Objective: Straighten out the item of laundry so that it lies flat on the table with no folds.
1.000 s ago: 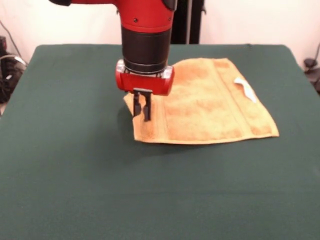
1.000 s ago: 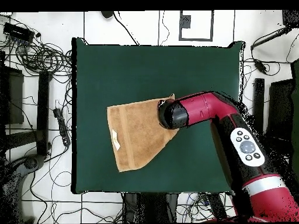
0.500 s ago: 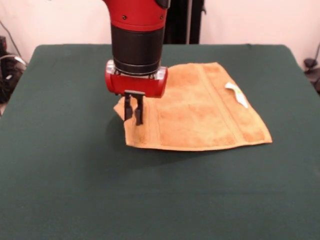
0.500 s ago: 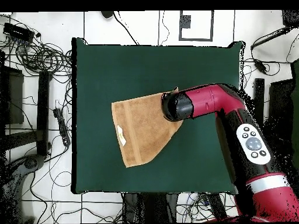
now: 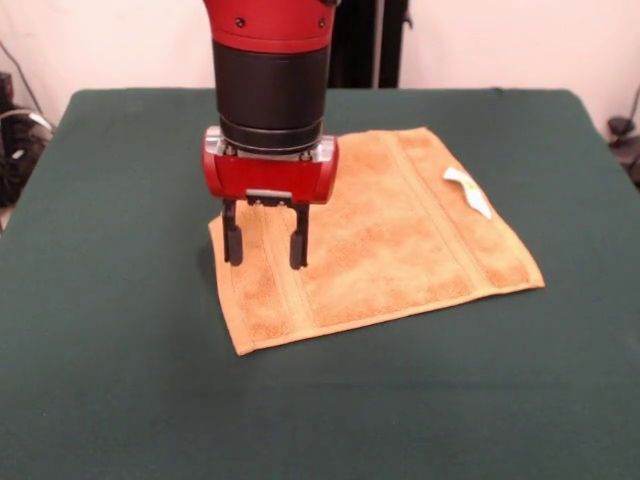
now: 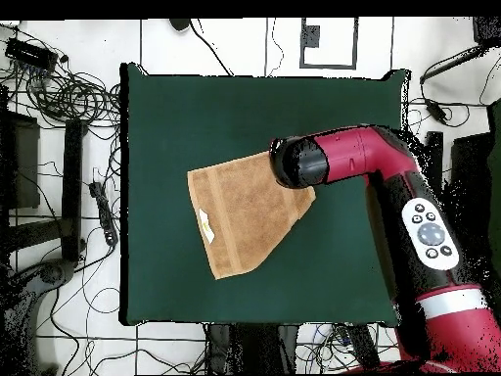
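Front view: the towel (image 5: 375,235) lies spread on the table (image 5: 120,380), closer to the far edge than the near one and roughly midway between the side edges. It looks mostly flat, border bands showing, with a small white tag (image 5: 468,190) near its far right corner. The gripper (image 5: 266,238) hangs just above the towel's left end, fingers spread wide with nothing between them. I judge this to be the release step: the cloth is let go but not fully smoothed out, with the far left corner still folded under. The arm (image 5: 270,70) hides a strip of the far left corner, so that patch can't be seen in full here.

Overhead view: the towel (image 6: 240,211) sits turned at an angle to the table (image 6: 157,108) edges, well inside all four of them. The arm (image 6: 391,186) covers the corner nearest it, and the fingers don't show here. The visible outline reads as a four-sided shape with its lower right corner cut off by a slanting edge. Next move, as I see it: lift straight up and clear, without snagging the terry, then open out the tucked corner.
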Motion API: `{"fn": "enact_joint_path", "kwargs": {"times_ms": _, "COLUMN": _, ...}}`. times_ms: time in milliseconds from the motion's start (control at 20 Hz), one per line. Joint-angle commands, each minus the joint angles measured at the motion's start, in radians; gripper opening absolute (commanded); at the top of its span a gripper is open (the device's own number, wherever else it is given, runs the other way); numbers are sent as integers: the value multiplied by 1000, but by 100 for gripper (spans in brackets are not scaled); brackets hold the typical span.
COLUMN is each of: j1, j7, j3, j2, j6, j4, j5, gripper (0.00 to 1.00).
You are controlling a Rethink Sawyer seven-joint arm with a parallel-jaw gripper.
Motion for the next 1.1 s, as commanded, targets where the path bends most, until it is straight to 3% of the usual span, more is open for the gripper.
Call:
{"fn": "enact_joint_path", "kwargs": {"times_ms": 50, "j1": 11, "j7": -382, "j3": 109, "j2": 27, "j6": -48, "j4": -28, "j5": -30, "gripper": 100}}
{"fn": "enact_joint_path", "kwargs": {"times_ms": 350, "j1": 20, "j7": -343, "j3": 73, "j2": 15, "j6": -43, "j4": -17, "j5": -34, "gripper": 100}}
{"fn": "enact_joint_path", "kwargs": {"times_ms": 600, "j1": 7, "j7": -70, "j3": -52, "j2": 5, "j6": -102, "j4": 188, "j5": -22, "gripper": 100}}
{"fn": "enact_joint_path", "kwargs": {"times_ms": 750, "j1": 25, "j7": 79, "j3": -107, "j2": 35, "j6": -97, "j4": 253, "j5": 33, "gripper": 100}}
{"fn": "enact_joint_path", "kwargs": {"times_ms": 1100, "j1": 106, "j7": 310, "j3": -170, "j2": 58, "j6": -287, "j4": 348, "j5": 149, "gripper": 100}}
